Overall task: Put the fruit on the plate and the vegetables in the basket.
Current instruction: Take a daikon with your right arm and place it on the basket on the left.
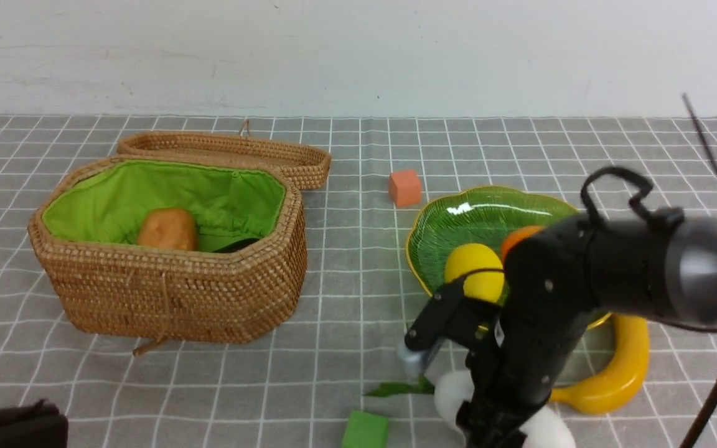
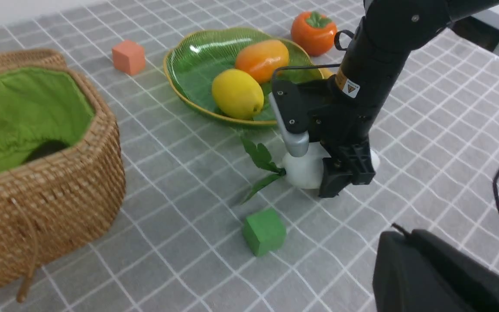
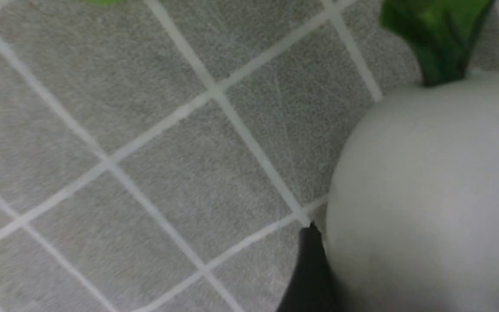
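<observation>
Radish (image 2: 303, 173) lies on the cloth (image 2: 189, 173) near the plate (image 2: 197, 56), straddled by the right gripper (image 2: 338, 173), whether pinched yet cannot be told, and its glossy round flank could slip free if the jaws close off-centre.

On desk (image 1: 346, 311), basket (image 1: 178, 298) w/ potato (image 1: 167, 229) in it sits at plate's (image 1: 489, 214) 9 o'clock; lemon (image 1: 473, 267) & mango (image 2: 261, 60) on plate, far cube (image 1: 405, 188) at its 11, banana (image 1: 620, 373) at 4, radish (image 2: 303, 171) at 6, near cube (image 1: 365, 430) at radish's 8.
</observation>
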Controlling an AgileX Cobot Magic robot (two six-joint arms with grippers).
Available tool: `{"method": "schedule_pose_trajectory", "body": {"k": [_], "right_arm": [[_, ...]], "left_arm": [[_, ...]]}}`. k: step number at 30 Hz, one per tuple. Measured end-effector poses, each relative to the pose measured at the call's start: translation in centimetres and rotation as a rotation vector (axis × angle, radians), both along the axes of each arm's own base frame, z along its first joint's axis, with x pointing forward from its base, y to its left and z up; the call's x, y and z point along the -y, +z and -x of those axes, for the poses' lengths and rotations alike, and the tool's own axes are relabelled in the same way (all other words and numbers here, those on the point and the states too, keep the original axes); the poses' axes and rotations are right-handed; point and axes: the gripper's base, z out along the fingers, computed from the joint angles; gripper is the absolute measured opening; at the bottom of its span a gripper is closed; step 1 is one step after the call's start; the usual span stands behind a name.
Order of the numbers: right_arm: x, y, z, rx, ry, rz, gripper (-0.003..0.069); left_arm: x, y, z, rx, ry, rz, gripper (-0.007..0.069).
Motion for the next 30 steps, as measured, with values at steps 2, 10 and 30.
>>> {"method": "schedule_pose_trajectory", "body": {"k": [2, 10, 30], "right_arm": [[-0.6, 1.8, -0.1, 0.017, 0.006, -0.027, 0.0503], [-8.6, 15.5, -2.9, 0.425, 0.14, -0.492, 0.0503], [-15.3, 14.6, -9.2, 0.537, 0.205, -0.629, 0.0637]], "left_arm": [[0.0, 0.1, -0.1, 0.014, 0.006, 0.003, -0.0013], [-0.5, 1.0, -0.8, 0.127, 0.082, 0.025, -0.0013], [-0.5, 1.1, -0.9, 0.141, 0.091, 0.027, -0.0013]]}}
